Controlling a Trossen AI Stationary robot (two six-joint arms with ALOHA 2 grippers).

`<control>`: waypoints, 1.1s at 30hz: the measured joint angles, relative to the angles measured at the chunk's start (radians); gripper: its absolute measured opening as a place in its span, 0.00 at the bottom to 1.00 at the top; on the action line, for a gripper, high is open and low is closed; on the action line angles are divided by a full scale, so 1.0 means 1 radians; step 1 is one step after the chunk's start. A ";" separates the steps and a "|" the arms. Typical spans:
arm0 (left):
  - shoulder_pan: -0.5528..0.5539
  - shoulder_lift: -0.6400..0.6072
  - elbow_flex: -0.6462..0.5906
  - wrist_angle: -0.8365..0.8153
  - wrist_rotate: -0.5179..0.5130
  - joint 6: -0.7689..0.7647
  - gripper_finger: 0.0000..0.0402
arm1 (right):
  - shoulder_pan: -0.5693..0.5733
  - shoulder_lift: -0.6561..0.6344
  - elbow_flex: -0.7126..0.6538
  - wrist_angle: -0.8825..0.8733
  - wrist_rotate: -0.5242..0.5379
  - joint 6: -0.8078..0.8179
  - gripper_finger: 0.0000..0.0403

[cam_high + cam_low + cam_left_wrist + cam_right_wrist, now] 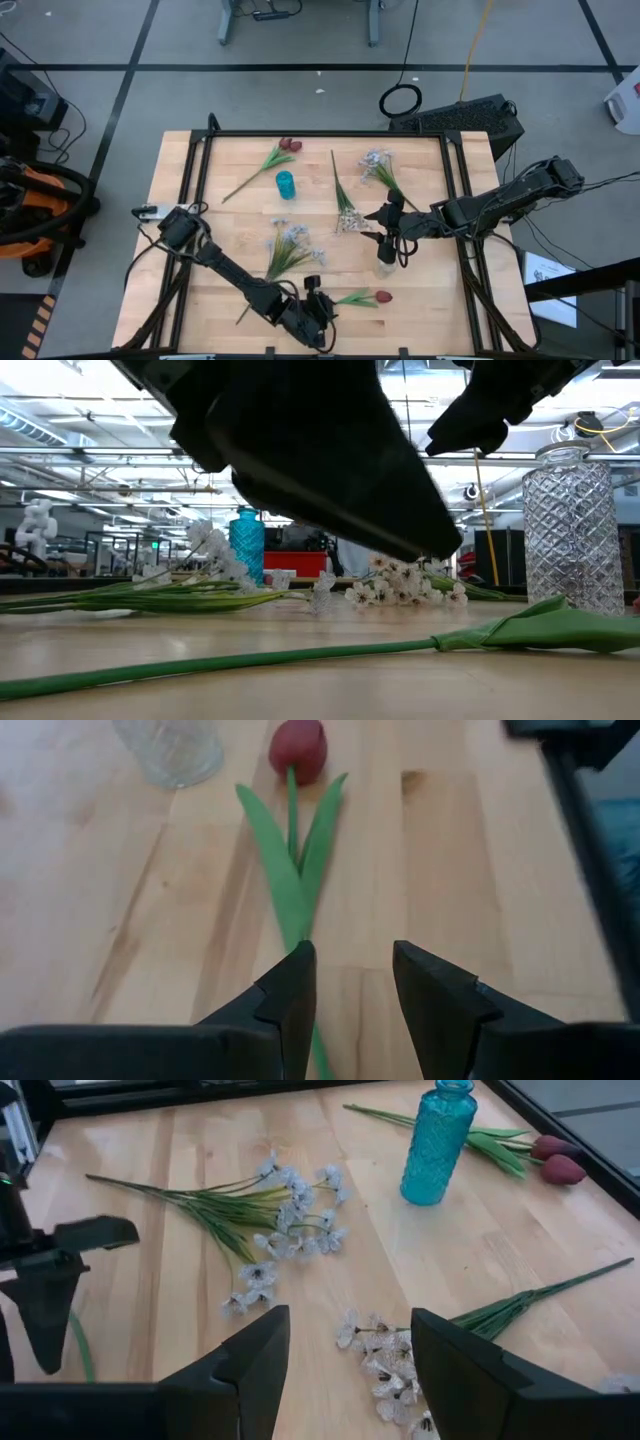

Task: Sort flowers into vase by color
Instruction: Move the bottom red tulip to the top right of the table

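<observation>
A dark red tulip (298,748) lies flat on the table near the front edge. Its green stem (292,880) runs toward my left gripper (355,960). That gripper (328,300) is open and slants down over the stem's middle, one finger on each side, holding nothing. A clear cut-glass vase (386,265) stands upright just beyond the bud. My right gripper (350,1330) hangs open above a white blossom spray (385,1355), beside the clear vase (575,530). A blue vase (286,184) stands at the table's middle left.
Two more red tulips (290,146) lie at the far edge, their stems reaching toward the blue vase. A pale blue spray (290,240) lies mid-table, and another pale blue spray (375,160) at the far right. A black frame (330,134) rims the table.
</observation>
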State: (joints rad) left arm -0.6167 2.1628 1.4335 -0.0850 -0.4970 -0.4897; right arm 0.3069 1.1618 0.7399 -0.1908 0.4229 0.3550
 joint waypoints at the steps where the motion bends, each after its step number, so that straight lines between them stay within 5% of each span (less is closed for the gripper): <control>1: -0.004 0.005 0.009 -0.017 -0.017 0.000 0.35 | 0.000 0.000 0.000 0.001 0.000 0.000 0.49; 25: 0.020 0.096 0.028 -0.019 -0.038 -0.003 0.35 | 0.003 0.000 0.000 -0.010 -0.001 0.027 0.49; 33: 0.056 0.095 0.030 -0.027 0.057 -0.027 0.14 | 0.002 0.000 0.000 -0.010 -0.002 0.026 0.49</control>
State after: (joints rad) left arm -0.5606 2.2581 1.4635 -0.1117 -0.4401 -0.5166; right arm 0.3093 1.1618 0.7399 -0.2008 0.4204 0.3813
